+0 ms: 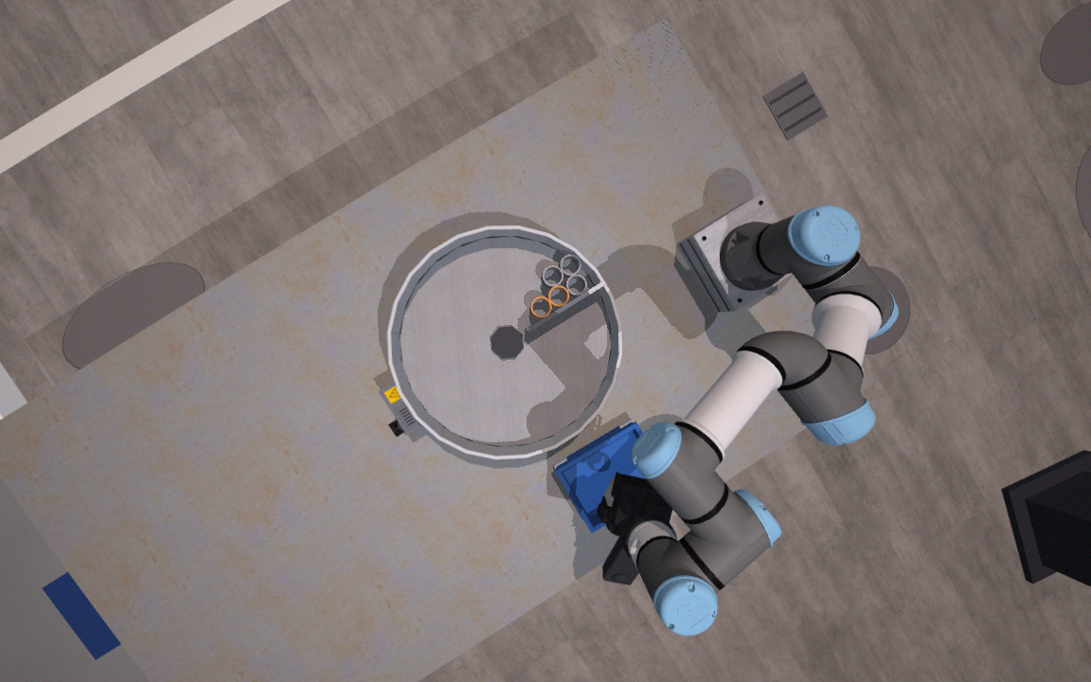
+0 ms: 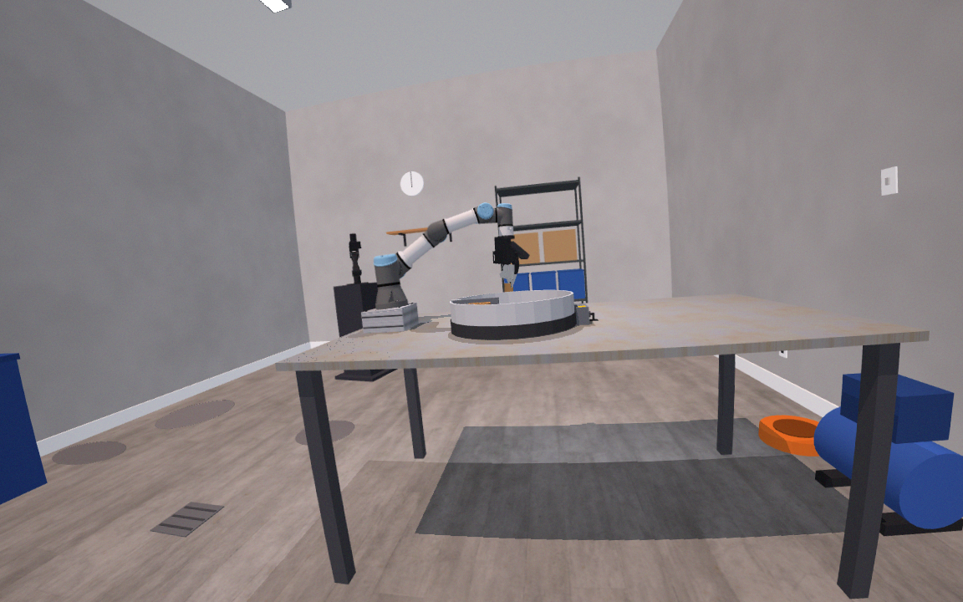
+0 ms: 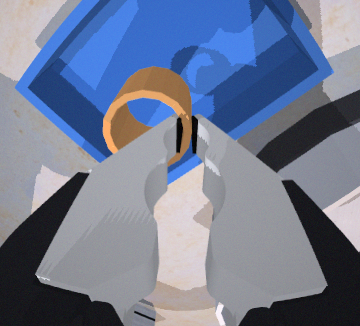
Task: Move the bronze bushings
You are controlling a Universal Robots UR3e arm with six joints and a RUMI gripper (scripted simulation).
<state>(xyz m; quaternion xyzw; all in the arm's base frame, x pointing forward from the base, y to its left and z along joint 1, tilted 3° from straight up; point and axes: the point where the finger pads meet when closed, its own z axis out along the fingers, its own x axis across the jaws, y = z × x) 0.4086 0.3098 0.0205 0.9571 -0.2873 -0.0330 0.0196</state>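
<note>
My gripper (image 3: 187,118) is shut on the wall of a bronze bushing (image 3: 145,111) and holds it above the blue crate (image 3: 175,51). In the overhead view the crate (image 1: 596,475) stands beside the turntable's near rim, partly hidden by my arm and gripper (image 1: 617,509). On the turntable (image 1: 503,343), two bronze bushings (image 1: 549,300) and three steel bushings (image 1: 563,269) sit together against a divider wall. In the side view the gripper (image 2: 506,277) hangs above the table behind the turntable (image 2: 511,310).
The robot base (image 1: 723,262) stands on a grey plate at the table's edge. A small control box with a yellow warning label (image 1: 397,406) sits at the turntable's rim. A black stand (image 1: 1075,526) is off the table.
</note>
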